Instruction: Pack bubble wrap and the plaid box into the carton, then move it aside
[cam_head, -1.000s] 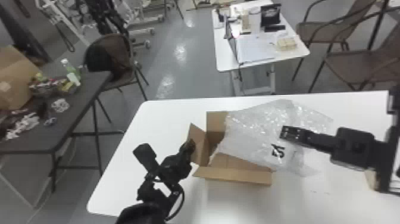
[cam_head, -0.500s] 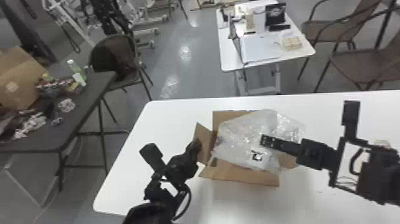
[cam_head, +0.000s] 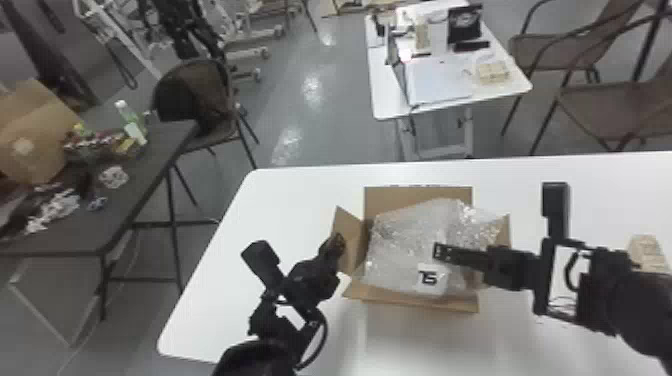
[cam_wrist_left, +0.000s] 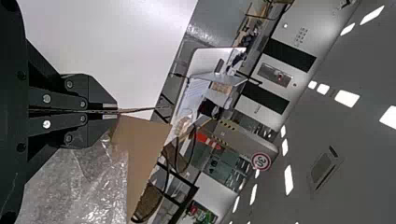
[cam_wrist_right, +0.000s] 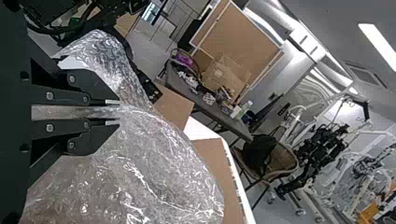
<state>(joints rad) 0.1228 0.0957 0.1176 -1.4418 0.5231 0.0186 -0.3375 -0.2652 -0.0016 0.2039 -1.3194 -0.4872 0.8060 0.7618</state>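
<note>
Right wrist view: right tool (cam_head: 437, 251) pinching bubble wrap (cam_wrist_right: 159, 163); left wrist view: left tool (cam_head: 340, 240) clamped on carton flap (cam_head: 353, 241).

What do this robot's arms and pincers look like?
Both the left arm and the right arm are black, with chunky jointed segments and a dark rectangular block jutting out. A black cable loops beside the left one. The left pincer and right pincer match: flat, angular black fingers with round silvery screws and small pale strips at the tips.
</note>
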